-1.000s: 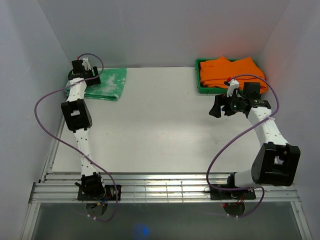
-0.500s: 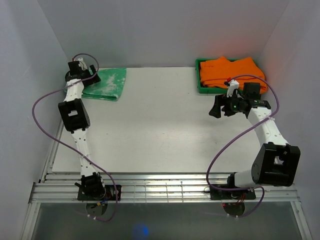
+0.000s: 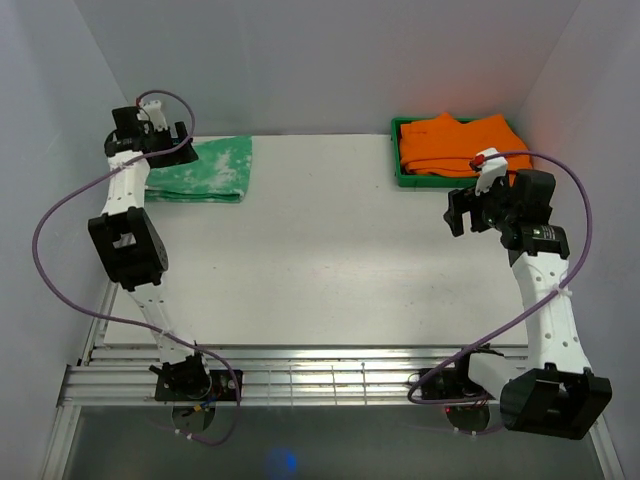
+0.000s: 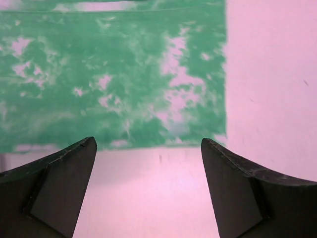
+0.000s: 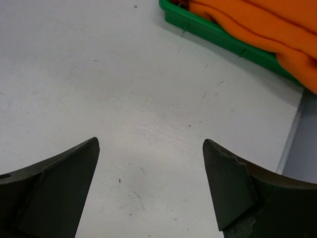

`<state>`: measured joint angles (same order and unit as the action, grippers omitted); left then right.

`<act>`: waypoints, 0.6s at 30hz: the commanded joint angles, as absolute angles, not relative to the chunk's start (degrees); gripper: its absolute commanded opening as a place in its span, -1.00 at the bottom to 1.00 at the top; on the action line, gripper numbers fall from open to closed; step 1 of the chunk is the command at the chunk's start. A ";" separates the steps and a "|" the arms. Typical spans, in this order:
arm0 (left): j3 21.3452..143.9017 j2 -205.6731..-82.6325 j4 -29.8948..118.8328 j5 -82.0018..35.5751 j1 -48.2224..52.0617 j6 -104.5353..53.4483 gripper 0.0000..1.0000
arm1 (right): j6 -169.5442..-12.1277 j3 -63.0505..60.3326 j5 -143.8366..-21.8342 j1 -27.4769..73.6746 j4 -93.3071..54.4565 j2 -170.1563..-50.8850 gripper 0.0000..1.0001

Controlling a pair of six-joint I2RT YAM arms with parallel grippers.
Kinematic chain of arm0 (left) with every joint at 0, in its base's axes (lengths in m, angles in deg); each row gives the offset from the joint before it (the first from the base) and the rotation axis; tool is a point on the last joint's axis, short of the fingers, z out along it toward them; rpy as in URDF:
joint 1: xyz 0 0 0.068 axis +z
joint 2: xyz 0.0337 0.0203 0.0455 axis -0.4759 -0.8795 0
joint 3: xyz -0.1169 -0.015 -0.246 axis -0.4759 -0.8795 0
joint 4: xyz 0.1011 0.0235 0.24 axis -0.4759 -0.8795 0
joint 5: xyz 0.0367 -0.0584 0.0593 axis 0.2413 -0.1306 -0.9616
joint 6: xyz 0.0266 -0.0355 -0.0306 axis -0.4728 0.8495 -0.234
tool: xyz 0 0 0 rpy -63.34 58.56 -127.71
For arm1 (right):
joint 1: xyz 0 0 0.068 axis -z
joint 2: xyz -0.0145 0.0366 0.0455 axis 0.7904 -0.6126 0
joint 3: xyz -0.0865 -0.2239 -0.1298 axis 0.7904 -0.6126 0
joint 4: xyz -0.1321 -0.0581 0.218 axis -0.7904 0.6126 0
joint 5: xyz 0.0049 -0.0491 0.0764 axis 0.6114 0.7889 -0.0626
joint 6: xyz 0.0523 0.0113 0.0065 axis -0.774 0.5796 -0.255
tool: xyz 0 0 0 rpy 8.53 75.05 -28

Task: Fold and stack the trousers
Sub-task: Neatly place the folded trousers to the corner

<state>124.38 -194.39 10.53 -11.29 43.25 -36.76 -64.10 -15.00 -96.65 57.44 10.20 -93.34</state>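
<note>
The trousers [image 3: 205,170] are green with white blotches and lie folded flat at the table's back left corner. In the left wrist view they [image 4: 114,74] fill the upper part of the frame, their near edge just beyond my fingertips. My left gripper [image 3: 168,140] is open and empty, hanging above the left part of the folded cloth; it also shows in the left wrist view [image 4: 148,148]. My right gripper [image 3: 460,212] is open and empty above bare table in front of the green bin; it also shows in the right wrist view [image 5: 150,146].
A green bin [image 3: 400,172] at the back right holds a pile of orange garments [image 3: 455,145]; the right wrist view shows its wall [image 5: 218,34] and the orange cloth [image 5: 262,22]. White walls enclose the table on three sides. The table's right edge [image 5: 292,134] lies near my right gripper.
My left gripper has risen off the trousers. My right arm has swung its elbow down and right, and the gripper has shifted a little right.
</note>
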 commanded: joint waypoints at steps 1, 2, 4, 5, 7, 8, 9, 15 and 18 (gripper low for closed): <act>119.46 -177.49 0.20 -5.21 42.92 -48.27 0.96 | -59.07 -18.79 -89.87 58.64 11.00 -88.69 0.80; 116.92 -175.29 -1.65 -3.37 43.01 -51.42 0.96 | -58.19 -19.94 -89.79 58.73 11.70 -87.98 0.80; 106.47 -167.50 -4.39 -2.47 42.92 -53.46 0.96 | -56.69 -22.31 -88.91 58.99 13.37 -85.88 0.80; 102.52 -164.49 -4.48 -2.56 42.92 -53.91 0.96 | -56.43 -24.59 -88.82 59.17 14.07 -85.17 0.80; 90.38 -155.38 -2.82 -3.00 42.92 -54.52 0.96 | -56.60 -26.62 -89.69 59.43 16.09 -83.06 0.80; 87.04 -152.54 -2.20 -3.26 42.92 -54.70 0.96 | -56.95 -28.28 -90.39 59.43 16.80 -82.18 0.80; 81.70 -147.81 -1.76 -2.65 43.01 -54.53 0.96 | -57.30 -28.91 -92.84 59.61 17.68 -80.78 0.80; 73.74 -139.15 -4.91 -0.44 42.83 -53.30 0.96 | -60.72 -28.04 -99.36 59.87 18.04 -78.83 0.80; 72.24 -135.38 -4.75 -2.03 42.83 -53.12 0.96 | -61.52 -27.43 -102.77 59.87 19.69 -80.50 0.80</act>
<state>72.65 -140.93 -4.42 -2.55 42.92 -52.72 -59.84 -29.44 -97.32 59.67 18.74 -79.48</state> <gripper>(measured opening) 0.979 0.903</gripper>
